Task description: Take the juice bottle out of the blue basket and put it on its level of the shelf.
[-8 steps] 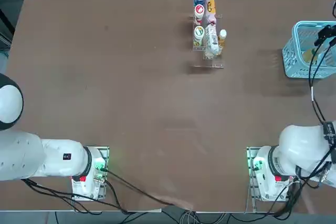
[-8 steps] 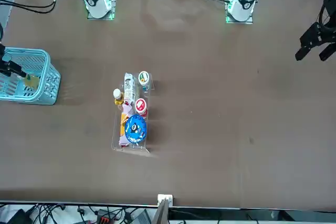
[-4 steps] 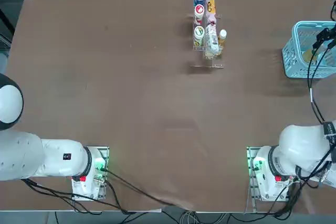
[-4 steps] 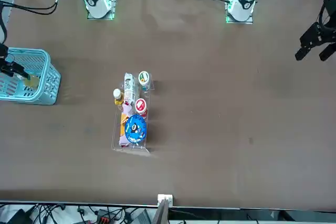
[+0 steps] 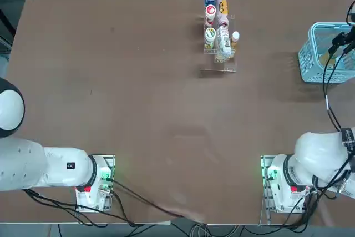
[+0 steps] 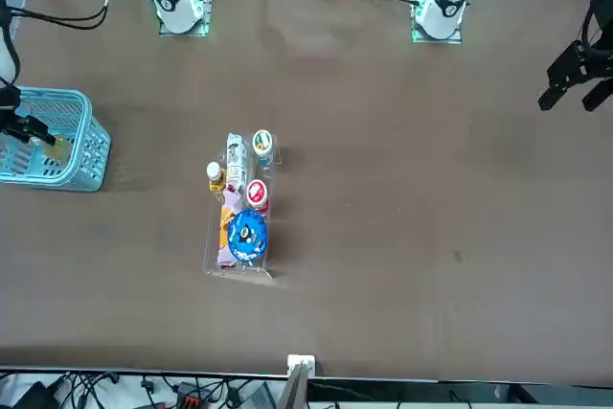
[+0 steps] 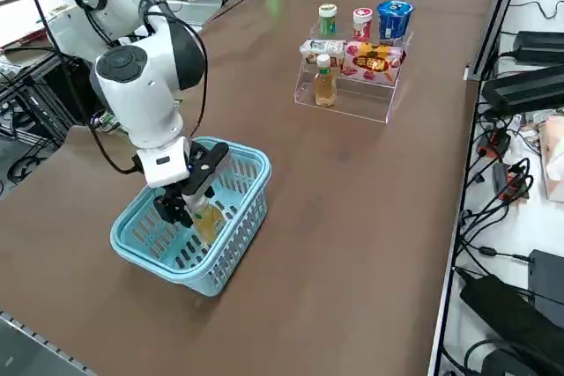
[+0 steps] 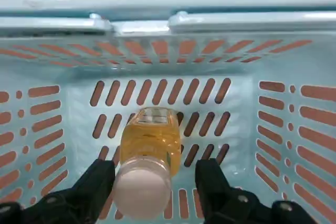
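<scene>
The right arm [image 7: 141,99] reaches down over the blue basket [image 7: 231,260], and its black gripper [image 7: 196,210] is at the juice bottle [image 7: 207,223], which leans inside, its amber lower part showing. The basket sits on the brown table [image 7: 352,217], well apart from the clear shelf [image 7: 359,112]. On the shelf, 3 things stand in a row: a green-capped bottle [image 7: 328,20], a red-capped bottle [image 7: 362,24] and a blue tub [image 7: 395,20]. In front lie 2 packs, 1 white [image 7: 322,48] and 1 pink [image 7: 374,61]. A white-capped amber bottle [image 7: 324,87] stands upright below the white pack.
</scene>
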Controlling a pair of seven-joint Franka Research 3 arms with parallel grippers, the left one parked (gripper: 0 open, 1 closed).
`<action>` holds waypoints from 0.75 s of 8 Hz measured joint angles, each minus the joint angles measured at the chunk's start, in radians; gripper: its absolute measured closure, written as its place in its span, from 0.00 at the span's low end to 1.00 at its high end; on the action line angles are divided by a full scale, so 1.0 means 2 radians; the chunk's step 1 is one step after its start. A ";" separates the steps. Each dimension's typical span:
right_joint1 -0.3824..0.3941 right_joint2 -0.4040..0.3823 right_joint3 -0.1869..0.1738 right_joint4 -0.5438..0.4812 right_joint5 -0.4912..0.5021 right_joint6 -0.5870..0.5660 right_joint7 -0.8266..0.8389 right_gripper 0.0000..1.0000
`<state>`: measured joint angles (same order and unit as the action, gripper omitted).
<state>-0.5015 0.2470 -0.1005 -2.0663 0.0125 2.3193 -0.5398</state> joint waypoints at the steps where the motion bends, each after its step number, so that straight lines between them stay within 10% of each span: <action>1: 0.000 0.001 0.000 0.000 0.000 0.000 0.001 0.08; 6: 0.000 0.004 0.000 0.000 0.001 0.000 0.002 0.22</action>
<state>-0.5019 0.2552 -0.1003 -2.0670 0.0150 2.3202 -0.5353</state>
